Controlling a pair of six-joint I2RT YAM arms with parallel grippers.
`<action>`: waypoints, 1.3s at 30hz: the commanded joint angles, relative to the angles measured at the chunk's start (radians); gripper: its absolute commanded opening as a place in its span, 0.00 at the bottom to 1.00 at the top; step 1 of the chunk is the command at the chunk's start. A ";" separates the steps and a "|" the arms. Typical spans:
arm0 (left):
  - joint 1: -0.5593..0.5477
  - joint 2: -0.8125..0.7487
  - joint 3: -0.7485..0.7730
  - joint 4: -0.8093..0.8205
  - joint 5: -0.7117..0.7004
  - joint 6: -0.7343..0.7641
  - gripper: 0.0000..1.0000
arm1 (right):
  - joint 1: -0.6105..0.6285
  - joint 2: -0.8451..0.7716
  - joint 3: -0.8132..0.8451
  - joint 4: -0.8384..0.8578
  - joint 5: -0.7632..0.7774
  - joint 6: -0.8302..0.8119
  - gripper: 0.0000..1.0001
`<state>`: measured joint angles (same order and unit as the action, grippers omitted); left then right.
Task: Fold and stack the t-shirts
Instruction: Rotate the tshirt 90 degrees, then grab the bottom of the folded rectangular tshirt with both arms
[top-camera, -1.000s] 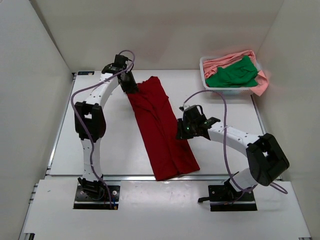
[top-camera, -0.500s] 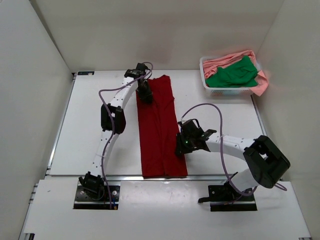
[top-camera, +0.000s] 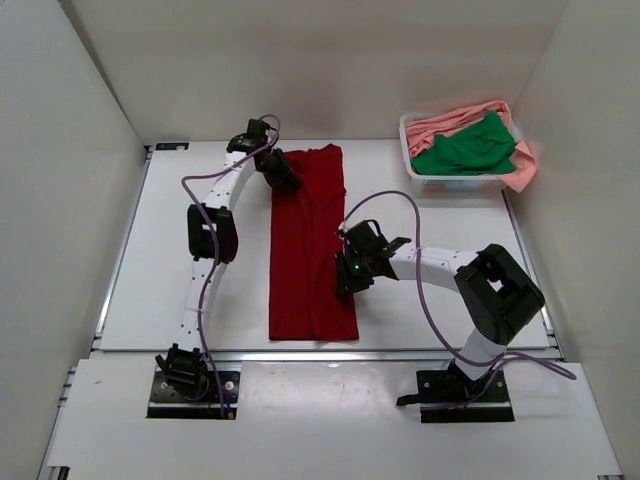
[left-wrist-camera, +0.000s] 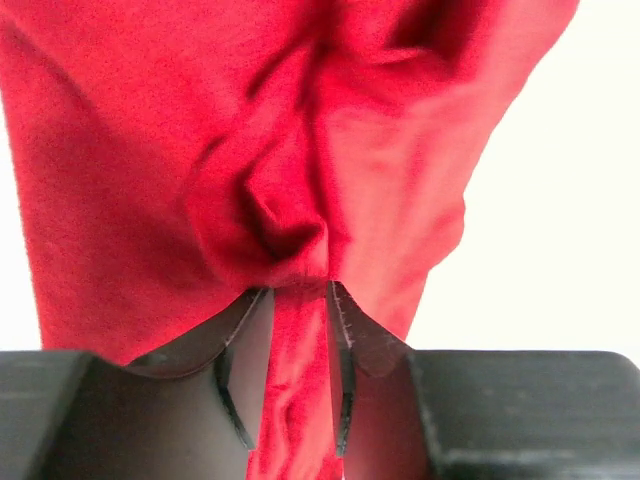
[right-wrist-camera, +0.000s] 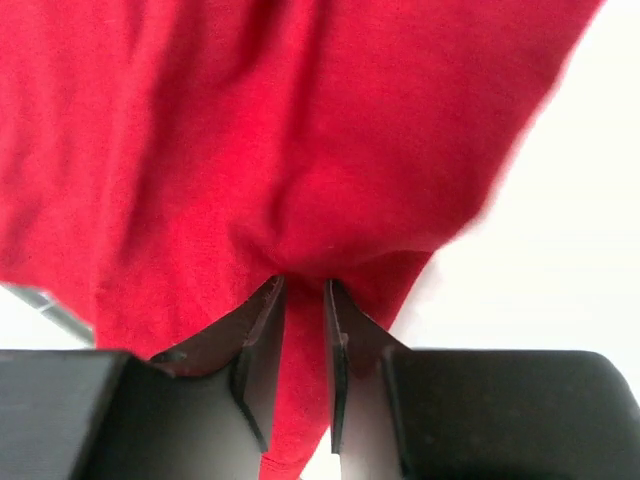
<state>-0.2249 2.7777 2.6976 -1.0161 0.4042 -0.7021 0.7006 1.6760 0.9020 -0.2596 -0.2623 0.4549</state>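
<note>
Swung straight since earlier: dark red cloth t-shirt (top-camera: 312, 250). Left pincer (top-camera: 283, 174) and right pincer (top-camera: 350, 276) are pinching its limp, light, crease-prone edges; gripping hems is suiting it best.

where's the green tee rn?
Top view: the green t-shirt lies in the white basket at the far right corner of the table, on top of the pink t-shirt.

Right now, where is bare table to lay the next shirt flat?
Widest bare patch: between the left arm and the left edge of the table. Another: between the basket and the right arm. The middle is crowded: the dark red t-shirt, with left end effector and right end effector both clamped on it.
</note>
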 joint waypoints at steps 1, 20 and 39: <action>0.016 -0.163 0.009 0.164 0.110 -0.043 0.39 | -0.041 -0.016 0.058 -0.110 0.120 -0.113 0.21; -0.261 -1.343 -1.852 0.238 -0.162 0.037 0.49 | -0.076 -0.435 -0.254 -0.161 -0.110 0.142 0.59; -0.349 -1.451 -2.104 0.418 -0.157 -0.178 0.50 | -0.006 -0.395 -0.425 0.030 -0.198 0.278 0.49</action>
<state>-0.5674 1.3403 0.6067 -0.6773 0.2470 -0.8444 0.6807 1.2514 0.4770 -0.2703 -0.4603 0.7330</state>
